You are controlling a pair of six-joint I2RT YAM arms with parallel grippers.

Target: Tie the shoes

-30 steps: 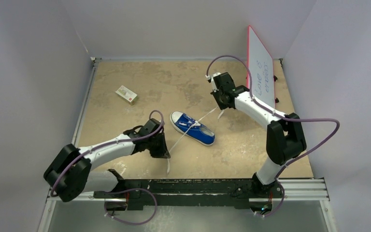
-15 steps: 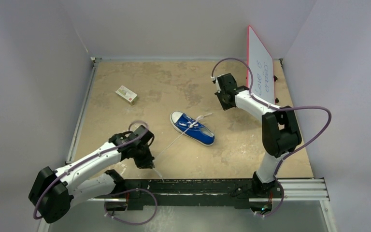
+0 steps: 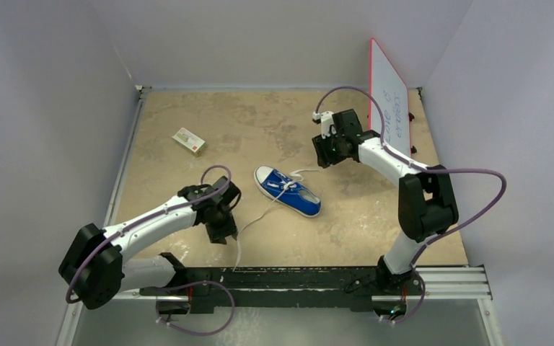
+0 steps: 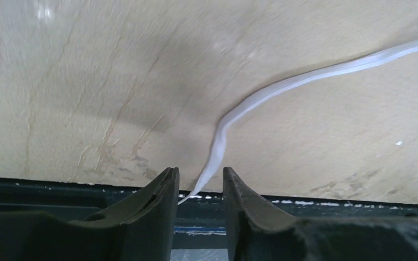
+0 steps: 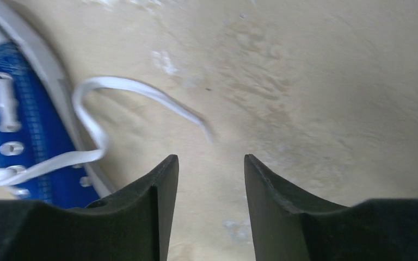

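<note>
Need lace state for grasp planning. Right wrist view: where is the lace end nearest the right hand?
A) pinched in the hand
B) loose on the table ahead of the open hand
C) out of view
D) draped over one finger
B: the right hand is open with only bare table in its gap, and the lace curls on the table beyond it, untouched.

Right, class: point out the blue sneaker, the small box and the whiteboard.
blue sneaker (image 3: 297,198): top view, blue canvas upper.
small box (image 3: 188,141): top view, its top face.
whiteboard (image 3: 388,90): top view, white writing surface.
</note>
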